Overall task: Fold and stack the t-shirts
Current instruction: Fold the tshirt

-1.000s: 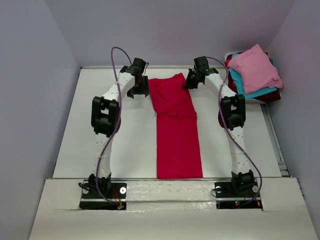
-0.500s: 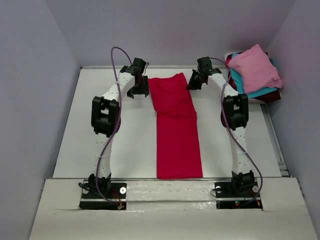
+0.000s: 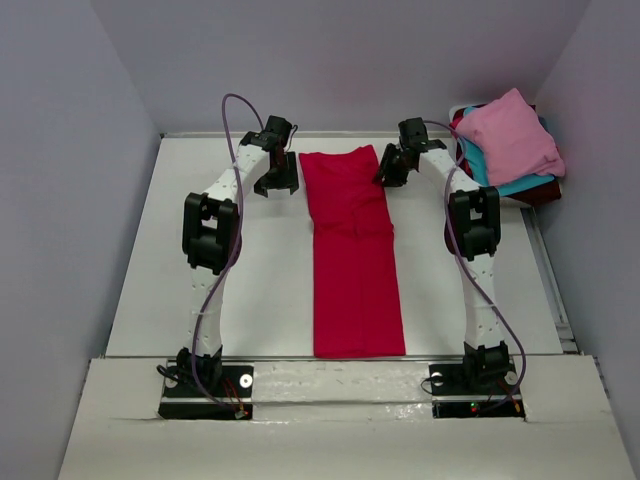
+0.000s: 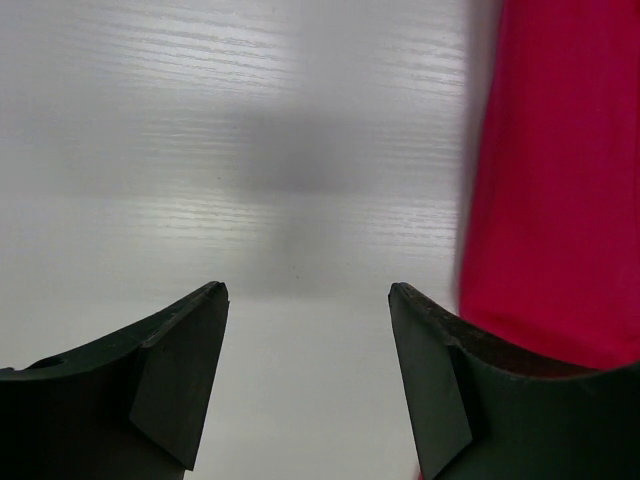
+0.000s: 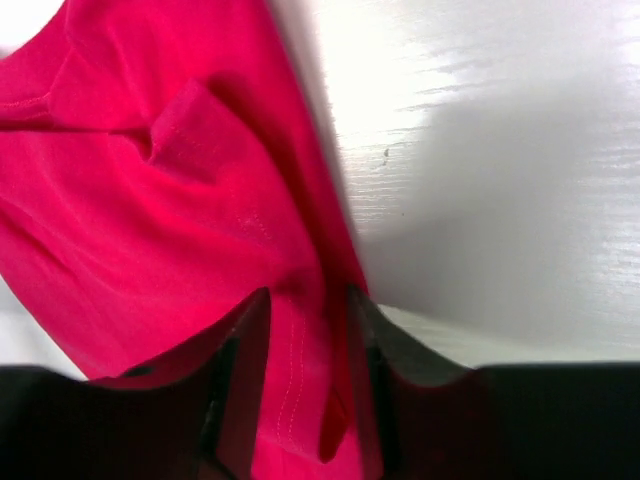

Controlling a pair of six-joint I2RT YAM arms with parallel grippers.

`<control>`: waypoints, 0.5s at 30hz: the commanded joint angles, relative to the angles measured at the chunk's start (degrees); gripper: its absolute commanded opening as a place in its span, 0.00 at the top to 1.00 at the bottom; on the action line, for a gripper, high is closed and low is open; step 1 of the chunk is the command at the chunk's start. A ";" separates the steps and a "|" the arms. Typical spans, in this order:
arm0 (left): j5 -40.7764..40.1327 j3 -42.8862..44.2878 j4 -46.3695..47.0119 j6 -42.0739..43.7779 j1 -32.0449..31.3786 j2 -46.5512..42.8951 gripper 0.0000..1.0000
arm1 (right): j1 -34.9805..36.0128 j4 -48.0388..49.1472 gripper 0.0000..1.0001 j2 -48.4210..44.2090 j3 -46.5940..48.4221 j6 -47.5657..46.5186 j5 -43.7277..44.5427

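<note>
Now your left gripper (image 4: 308, 290) hangs spread, the red t-shirt (image 4: 550, 180) just beside one finger; your right gripper (image 5: 300, 295) straddles its edge, pinching or not I cannot tell.

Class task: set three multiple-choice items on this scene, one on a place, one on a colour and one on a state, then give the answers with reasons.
1. Where is the shirt pile?
A) far right
B) between the arms
C) near left

2. What colour is the pile's top shirt?
A) teal
B) pink
C) maroon

3. How is the left gripper?
A) shut on cloth
B) open over bare table
C) shut, empty

Answers:
1 A, the pile sits at the far right corner.
2 B, pink cloth lies on top of the pile.
3 B, the left wrist view shows parted fingers with only table between them.
</note>
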 commanded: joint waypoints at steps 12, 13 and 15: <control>3.57 5.32 6.32 1.10 -1.01 1.87 0.25 | -0.50 1.88 0.43 -3.17 5.57 1.03 -2.46; 4.29 5.58 7.38 0.92 -1.01 2.30 0.26 | -0.50 1.53 0.48 -2.21 6.70 1.64 -3.08; 8.58 6.19 9.41 0.14 -1.01 3.09 0.28 | -0.50 0.66 0.62 -1.15 8.11 2.43 -4.92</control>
